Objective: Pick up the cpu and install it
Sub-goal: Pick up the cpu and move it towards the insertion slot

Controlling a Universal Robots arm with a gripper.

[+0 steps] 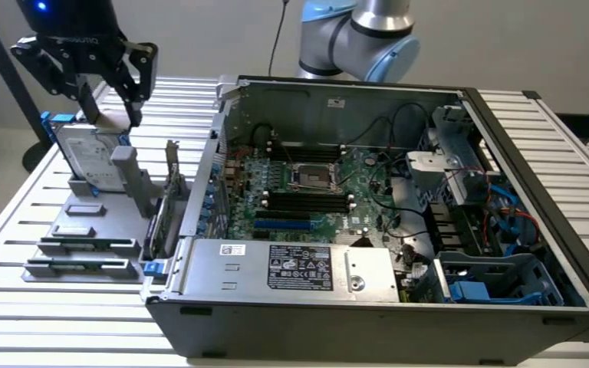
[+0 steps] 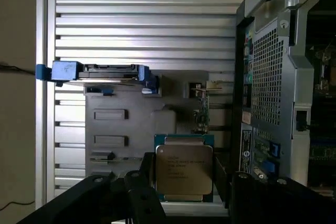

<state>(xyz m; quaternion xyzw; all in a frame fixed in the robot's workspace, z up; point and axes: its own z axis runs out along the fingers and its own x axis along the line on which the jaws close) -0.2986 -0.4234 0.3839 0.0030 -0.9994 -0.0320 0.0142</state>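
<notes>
My gripper (image 1: 111,115) hangs high over the grey parts holder (image 1: 74,208) at the exterior view's left, well apart from the open computer case (image 1: 499,146). Its two dark fingers (image 2: 147,174) are shut on the cpu (image 2: 184,169), a flat square chip with a shiny grey metal top and a thin rim. In the exterior view the cpu (image 1: 110,119) shows as a small pale piece between the fingertips, above the hard drive. The bare CPU socket (image 1: 308,175) sits in the middle of the green motherboard inside the case.
A silver hard drive in a blue frame (image 1: 85,157) stands upright on the holder directly below the gripper. Memory sticks (image 1: 85,247) lie in the holder's front slots. The case's tall side wall (image 1: 218,153) stands between holder and motherboard. The arm's base (image 1: 361,34) is behind the case.
</notes>
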